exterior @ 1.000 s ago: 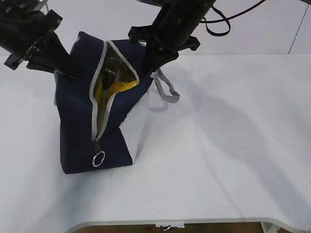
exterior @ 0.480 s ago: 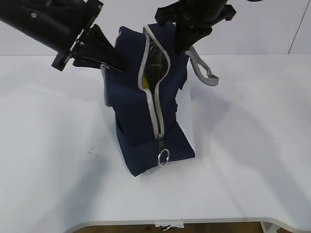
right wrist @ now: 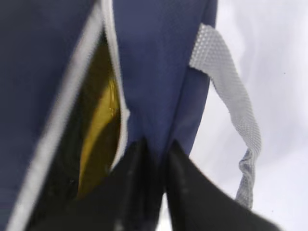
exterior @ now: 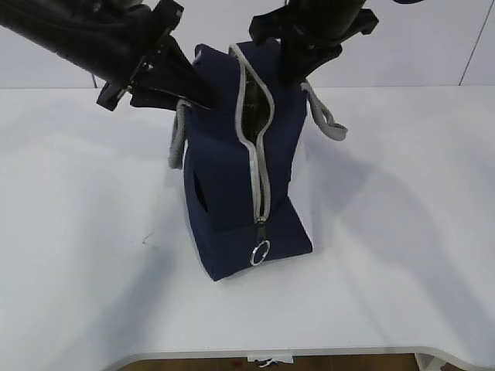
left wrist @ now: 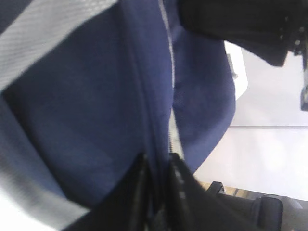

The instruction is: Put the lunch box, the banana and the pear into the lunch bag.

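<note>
The navy lunch bag stands upright on the white table, its grey zipper partly open at the top. My left gripper pinches the bag's upper left edge; in the left wrist view its fingertips have blue fabric between them. My right gripper holds the upper right edge, also shut on blue fabric. Through the opening a yellow fruit shows; I cannot tell whether it is the banana or the pear. The lunch box is hidden.
The ring pull hangs at the zipper's low front end. Grey webbing handles droop on the left side and the right side. The table's front edge runs close below.
The bag has swung from leaning at the left to standing upright near the middle, both arms moving right with it. Its opening has narrowed, and the yellow inside no longer shows in the exterior view.
</note>
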